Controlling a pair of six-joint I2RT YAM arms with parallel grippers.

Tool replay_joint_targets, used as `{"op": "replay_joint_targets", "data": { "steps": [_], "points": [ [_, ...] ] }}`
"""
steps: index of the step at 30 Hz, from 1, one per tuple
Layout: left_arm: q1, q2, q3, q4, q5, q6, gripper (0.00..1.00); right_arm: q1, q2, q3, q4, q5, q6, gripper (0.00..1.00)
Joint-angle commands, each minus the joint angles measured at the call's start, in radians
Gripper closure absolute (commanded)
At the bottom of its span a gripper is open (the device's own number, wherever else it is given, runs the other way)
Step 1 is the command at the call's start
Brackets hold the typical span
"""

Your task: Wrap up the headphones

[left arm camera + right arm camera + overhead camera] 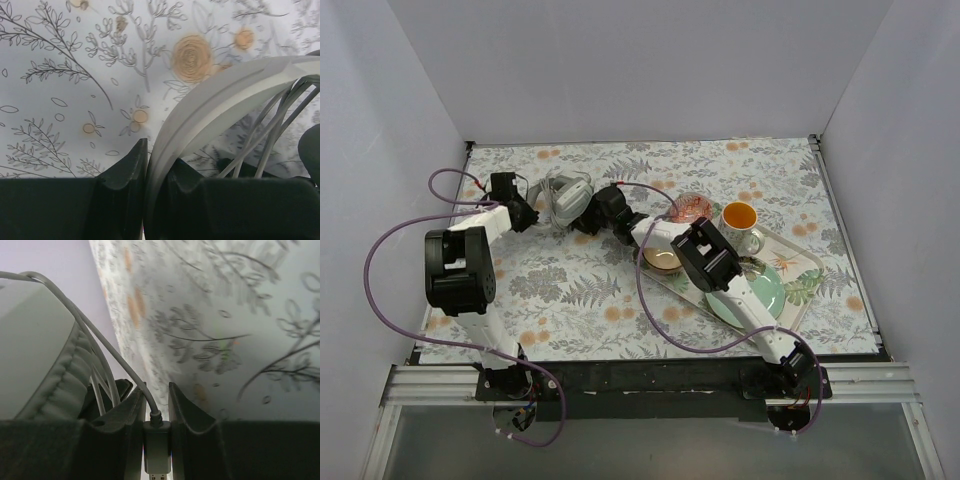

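Left end effector [157,155] clamps headphones [215,100] — floral tabletop [75,100].

Headband [215,100]: smooth matt grey plastic. Ear pad [55,385]: pleated, soft, faintly sheened. Cable [148,399]: smooth grey rubbery sheath. Fingers [125,175]: matt black plastic. Table cover [60,100]: matt, printed floral.

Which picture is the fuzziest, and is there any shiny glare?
Right wrist view is fuzziest: the tablecloth is smeared and soft, the plug up close looks crisper. Left wrist view: the flowers are sharp, the headband near the lens slightly soft. Top view: even light, no glare.
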Motion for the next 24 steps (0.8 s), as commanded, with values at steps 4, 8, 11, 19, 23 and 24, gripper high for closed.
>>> {"op": "replay_joint_targets", "data": {
  "steps": [4, 8, 11, 19, 23, 24],
  "points": [
    [0.07, 0.059, 0.041, 0.163, -0.113, 0.049, 1.0, 0.038, 0.047, 0.038, 0.01, -0.069, 0.124, 0.86],
    [0.088, 0.07, 0.034, 0.166, -0.083, 0.061, 1.0, 0.04, -0.002, -0.029, 0.006, -0.022, 0.101, 0.79],
    [0.099, 0.067, 0.033, 0.175, -0.073, 0.054, 1.0, 0.043, -0.071, -0.092, 0.012, 0.008, 0.092, 0.76],
    [0.101, 0.081, 0.073, 0.174, -0.028, 0.017, 1.0, 0.055, -0.13, -0.162, 0.005, -0.005, 0.095, 0.69],
    [0.102, 0.065, 0.051, 0.18, -0.024, 0.021, 1.0, 0.058, -0.125, -0.123, -0.046, 0.025, 0.049, 0.61],
    [0.101, 0.061, 0.048, 0.183, -0.025, 0.024, 1.0, 0.06, -0.124, -0.119, -0.049, 0.025, 0.048, 0.6]
  ]
}}
